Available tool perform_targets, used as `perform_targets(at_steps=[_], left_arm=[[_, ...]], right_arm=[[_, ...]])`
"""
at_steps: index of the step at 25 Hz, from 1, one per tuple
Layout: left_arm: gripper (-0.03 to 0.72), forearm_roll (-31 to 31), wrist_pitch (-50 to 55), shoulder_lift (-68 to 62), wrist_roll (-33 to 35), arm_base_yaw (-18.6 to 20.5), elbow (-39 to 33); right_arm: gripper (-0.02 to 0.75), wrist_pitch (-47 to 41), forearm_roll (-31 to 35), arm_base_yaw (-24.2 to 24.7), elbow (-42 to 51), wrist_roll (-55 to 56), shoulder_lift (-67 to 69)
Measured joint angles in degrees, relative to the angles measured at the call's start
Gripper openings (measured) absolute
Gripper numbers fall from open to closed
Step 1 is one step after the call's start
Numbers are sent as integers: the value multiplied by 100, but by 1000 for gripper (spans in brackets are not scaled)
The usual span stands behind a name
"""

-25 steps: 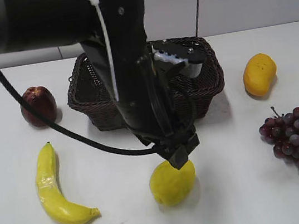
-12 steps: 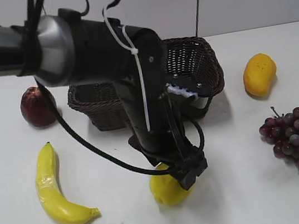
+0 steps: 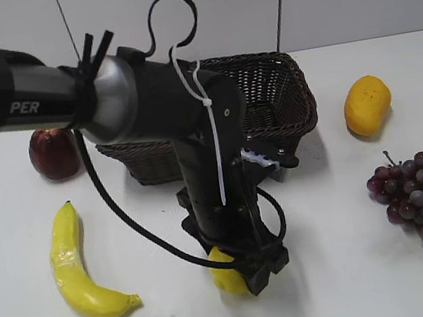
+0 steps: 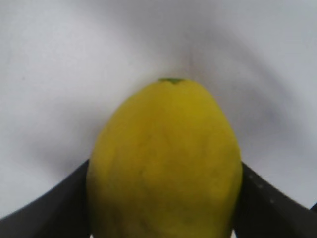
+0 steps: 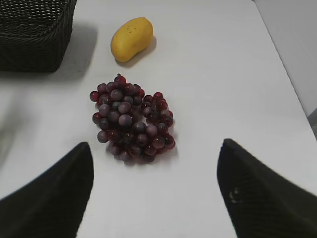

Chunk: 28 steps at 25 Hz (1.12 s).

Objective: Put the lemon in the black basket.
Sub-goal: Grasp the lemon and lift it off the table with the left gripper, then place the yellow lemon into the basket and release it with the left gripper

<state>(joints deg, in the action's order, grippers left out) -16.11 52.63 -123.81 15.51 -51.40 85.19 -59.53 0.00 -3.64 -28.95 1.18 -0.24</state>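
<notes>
exterior view: the left claw (image 3: pixel 249 274) is low on the table (image 3: pixel 349 281), down over the lemon (image 3: pixel 227 272), which sits in front of the black basket (image 3: pixel 284 108). i see no fruit inside the basket.

left wrist view: the lemon (image 4: pixel 166 163) sits between the two fingers (image 4: pixel 49 213). they touch its sides, gripping it.

right wrist view: the right claw (image 5: pixel 156 198) is spread wide above the grapes (image 5: pixel 131 119), gripping nothing. a mango (image 5: pixel 131 38) lies beside the basket (image 5: pixel 34 29).

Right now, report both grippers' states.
Left gripper: fingers around the lemon, on the table; grasp cannot be told.
Right gripper: open, empty.
</notes>
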Motion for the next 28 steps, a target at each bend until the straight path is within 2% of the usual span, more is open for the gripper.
perform_targets(at_steps=[7,13,16,20,24,28], left_arm=[[541,-4,886,-2,0,0,726],[541,222,1579,3,0,0,2127],[541,558,1635,3,0,0,2892],[540,1362,1534,13,0,0,3652],[540,2091,1032,20,0,110,3906],[540,2257,462,-16,0,373,3908]], right_arm=[[589,0,0,0,0,0,0],[589,0,0,0,0,0,0],[589,0,0,0,0,0,0],[589,0,0,0,0,0,0],[589,0,0,0,0,0,0],[589,0,0,0,0,0,0]])
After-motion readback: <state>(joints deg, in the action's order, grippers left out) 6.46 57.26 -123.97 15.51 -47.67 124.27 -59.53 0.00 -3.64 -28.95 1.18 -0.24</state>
